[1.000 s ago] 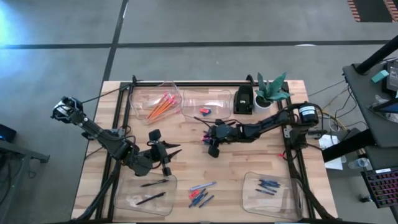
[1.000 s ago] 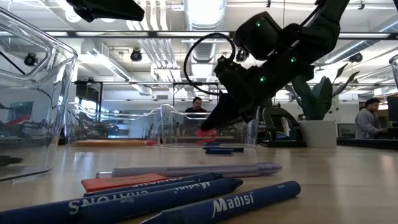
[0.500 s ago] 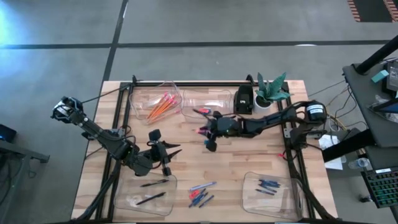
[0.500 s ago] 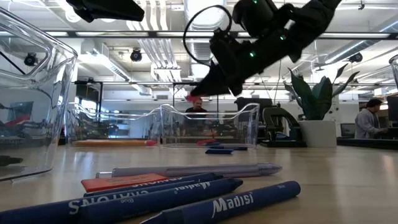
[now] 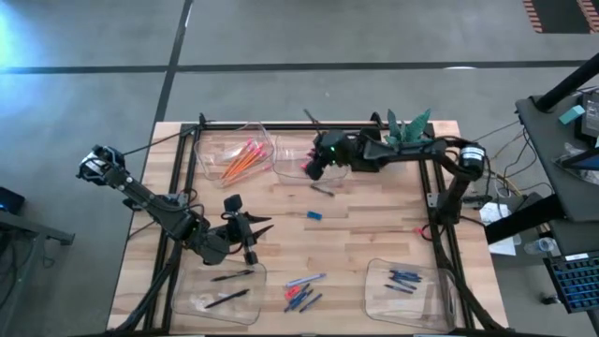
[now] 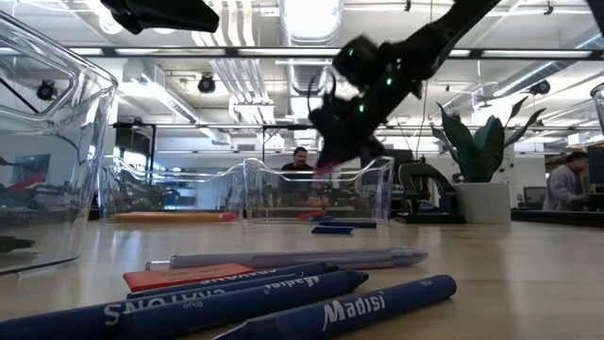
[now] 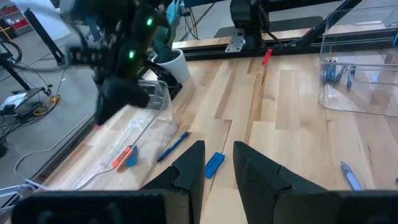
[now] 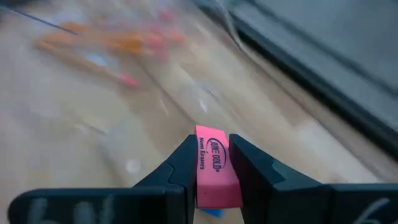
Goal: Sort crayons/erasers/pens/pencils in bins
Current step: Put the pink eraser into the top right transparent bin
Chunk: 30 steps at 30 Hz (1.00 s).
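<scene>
From above, my right gripper hangs over the far clear bin, beside the one holding pencils; my left gripper waits over the worktop. From the right wrist, my fingers pinch a pink eraser across its flat sides. I judge it light, rubbery, slightly yielding and grippy, so a mid-body hold suits. From the left wrist, those fingers stand apart, empty.

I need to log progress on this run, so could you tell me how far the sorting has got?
Partly done. Pencils lie in one far bin, pens in the near left bin and crayons in the near right bin. The right gripper holds a pink eraser over the second far bin. A blue eraser and a loose pile remain; the left gripper waits.
</scene>
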Each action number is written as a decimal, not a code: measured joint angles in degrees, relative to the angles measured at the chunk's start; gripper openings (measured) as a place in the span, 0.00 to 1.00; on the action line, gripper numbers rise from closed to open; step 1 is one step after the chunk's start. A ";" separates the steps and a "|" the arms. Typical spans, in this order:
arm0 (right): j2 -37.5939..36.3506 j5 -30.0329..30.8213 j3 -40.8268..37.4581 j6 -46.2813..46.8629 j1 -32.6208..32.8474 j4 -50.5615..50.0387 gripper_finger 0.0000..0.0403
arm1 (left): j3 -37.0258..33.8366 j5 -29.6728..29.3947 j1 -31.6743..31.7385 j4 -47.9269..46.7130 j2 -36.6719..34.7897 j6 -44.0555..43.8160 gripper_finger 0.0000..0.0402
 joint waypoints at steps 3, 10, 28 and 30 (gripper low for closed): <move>3.35 -0.08 2.16 2.67 -1.27 -5.59 0.19 | 0.00 -0.01 0.00 0.00 0.00 -0.02 0.18; 9.85 -0.86 7.65 3.62 -1.39 -8.33 0.19 | 0.00 -0.02 -0.02 0.02 0.00 -0.07 0.18; 19.15 -5.42 22.42 2.88 -1.76 -26.40 0.19 | -0.13 0.00 -0.02 -0.04 0.00 -0.08 0.18; 18.82 -5.31 22.30 2.73 -1.75 -26.40 0.19 | -0.13 0.02 -0.02 -0.04 0.01 -0.08 0.18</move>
